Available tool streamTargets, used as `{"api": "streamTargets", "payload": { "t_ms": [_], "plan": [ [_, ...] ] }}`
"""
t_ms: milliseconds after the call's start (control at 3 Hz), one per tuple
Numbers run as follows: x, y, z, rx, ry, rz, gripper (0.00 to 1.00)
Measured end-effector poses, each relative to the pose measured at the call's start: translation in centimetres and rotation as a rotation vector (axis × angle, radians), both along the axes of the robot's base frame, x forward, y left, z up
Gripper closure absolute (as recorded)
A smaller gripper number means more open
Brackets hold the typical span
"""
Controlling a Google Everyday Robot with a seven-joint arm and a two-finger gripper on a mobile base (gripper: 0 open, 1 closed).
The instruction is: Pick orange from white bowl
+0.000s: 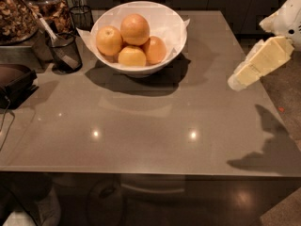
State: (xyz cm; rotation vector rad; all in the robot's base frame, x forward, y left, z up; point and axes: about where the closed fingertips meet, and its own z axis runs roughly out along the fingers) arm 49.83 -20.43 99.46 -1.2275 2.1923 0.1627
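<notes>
The white bowl [155,68] stands at the back middle of the grey table [141,126], lined with white paper. The orange [135,28], pinkish and the largest fruit, lies on top of the pile. Two paler yellow-orange fruits [109,40] lie left and in front of it, and a smaller deep-orange fruit [154,49] lies to its right. My cream-coloured gripper [241,77] hangs above the table's right edge, to the right of the bowl and well apart from it, pointing down and left.
A black mesh cup [64,52] with a utensil stands left of the bowl, and another [82,16] stands behind it. Jars of snacks [16,15] crowd the back left corner. A dark device [16,81] with a cable lies at the left edge.
</notes>
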Motion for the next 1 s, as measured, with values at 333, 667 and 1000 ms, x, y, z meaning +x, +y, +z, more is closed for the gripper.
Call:
{"api": "streamTargets", "payload": {
  "t_ms": [333,667,1000],
  "plan": [
    [0.1,0.4,0.0,0.017,0.003,0.006,0.0],
    [1.1,1.5,-0.4,0.045,-0.046,0.014,0.0],
    [4.7,4.3,-0.5,0.156,-0.102,0.019,0.0]
  ]
}}
